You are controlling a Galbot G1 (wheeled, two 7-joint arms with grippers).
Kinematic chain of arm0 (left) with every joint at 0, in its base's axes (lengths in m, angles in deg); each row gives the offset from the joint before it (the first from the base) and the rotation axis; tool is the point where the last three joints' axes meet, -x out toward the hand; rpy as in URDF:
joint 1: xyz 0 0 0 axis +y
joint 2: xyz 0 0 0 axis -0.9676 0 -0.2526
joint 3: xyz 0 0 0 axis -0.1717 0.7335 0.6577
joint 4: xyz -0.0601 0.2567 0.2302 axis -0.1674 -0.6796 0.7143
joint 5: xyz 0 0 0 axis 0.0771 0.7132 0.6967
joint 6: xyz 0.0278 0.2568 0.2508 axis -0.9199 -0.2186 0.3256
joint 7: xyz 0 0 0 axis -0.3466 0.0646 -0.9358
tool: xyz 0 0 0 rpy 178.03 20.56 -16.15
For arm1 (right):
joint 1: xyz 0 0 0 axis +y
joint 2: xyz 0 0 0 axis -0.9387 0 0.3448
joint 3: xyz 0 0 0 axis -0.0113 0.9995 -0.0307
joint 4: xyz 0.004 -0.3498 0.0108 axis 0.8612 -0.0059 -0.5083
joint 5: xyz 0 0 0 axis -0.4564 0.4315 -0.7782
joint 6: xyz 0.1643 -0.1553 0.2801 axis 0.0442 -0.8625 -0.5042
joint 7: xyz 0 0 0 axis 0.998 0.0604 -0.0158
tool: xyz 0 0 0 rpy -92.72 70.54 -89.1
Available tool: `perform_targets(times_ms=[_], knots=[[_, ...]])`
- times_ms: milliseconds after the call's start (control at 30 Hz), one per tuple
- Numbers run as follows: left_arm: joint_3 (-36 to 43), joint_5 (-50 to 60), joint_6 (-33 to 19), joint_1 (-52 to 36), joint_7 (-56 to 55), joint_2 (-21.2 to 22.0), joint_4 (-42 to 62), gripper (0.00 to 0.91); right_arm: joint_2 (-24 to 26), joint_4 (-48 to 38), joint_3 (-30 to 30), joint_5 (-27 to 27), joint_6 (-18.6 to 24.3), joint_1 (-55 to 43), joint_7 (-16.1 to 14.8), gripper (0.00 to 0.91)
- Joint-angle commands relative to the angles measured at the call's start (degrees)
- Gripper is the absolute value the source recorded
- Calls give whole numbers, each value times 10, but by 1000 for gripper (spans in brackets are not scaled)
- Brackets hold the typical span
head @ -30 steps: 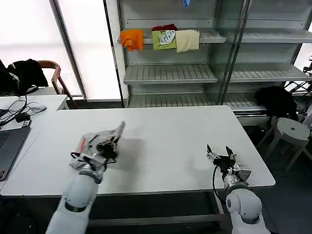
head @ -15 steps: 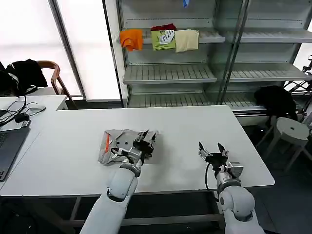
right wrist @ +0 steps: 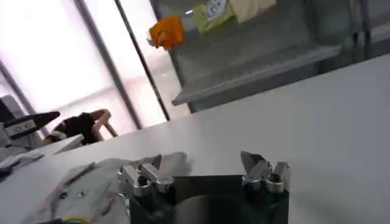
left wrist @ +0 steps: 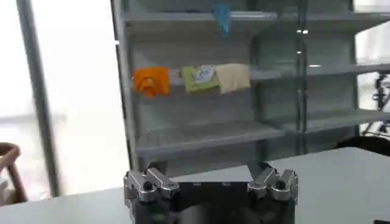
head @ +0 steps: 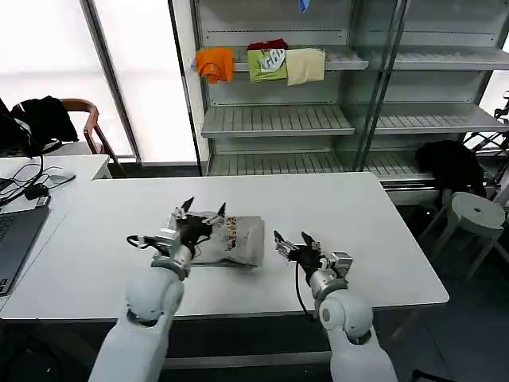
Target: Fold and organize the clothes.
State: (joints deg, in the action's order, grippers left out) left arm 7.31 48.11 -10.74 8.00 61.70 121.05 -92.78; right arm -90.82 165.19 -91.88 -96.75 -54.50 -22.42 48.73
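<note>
A light grey shirt (head: 233, 239) lies bundled in a rough fold on the white table (head: 350, 207), its small multicoloured print facing up. My left gripper (head: 203, 208) is open at the shirt's left end, well above the cloth, with nothing between its fingers. My right gripper (head: 292, 239) is open too and stands just right of the shirt, apart from it. The right wrist view has that gripper (right wrist: 204, 163) open over bare table, with the shirt (right wrist: 79, 193) beside it. In the left wrist view, the left gripper (left wrist: 210, 179) is spread wide and faces the shelves.
Behind the table a metal shelf unit (head: 278, 119) holds folded orange (head: 215, 63), green (head: 268, 64) and cream (head: 306, 65) clothes. A side table with a laptop (head: 14, 239) and a chair with a black garment (head: 44, 119) stand left. A stool (head: 475, 213) stands right.
The left arm carried the shirt from the table's left toward the middle, laid it down and let go. The right gripper moved left, close to the shirt.
</note>
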Motion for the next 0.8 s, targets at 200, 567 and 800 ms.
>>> perform_targets(times_ms=[200,567,800], knots=[[-171,-137,36,87,-4,-37,-48,907,-35,-98,92,-108,-35,-63,68,907],[-180,-180,46,95,-10,-33,-56,907,-41,-110,93,-102,-35,-60,87,0],[-182,-179,45,96,-10,-32,-55,907,-34,-96,82,-110,-34,-59,96,0]])
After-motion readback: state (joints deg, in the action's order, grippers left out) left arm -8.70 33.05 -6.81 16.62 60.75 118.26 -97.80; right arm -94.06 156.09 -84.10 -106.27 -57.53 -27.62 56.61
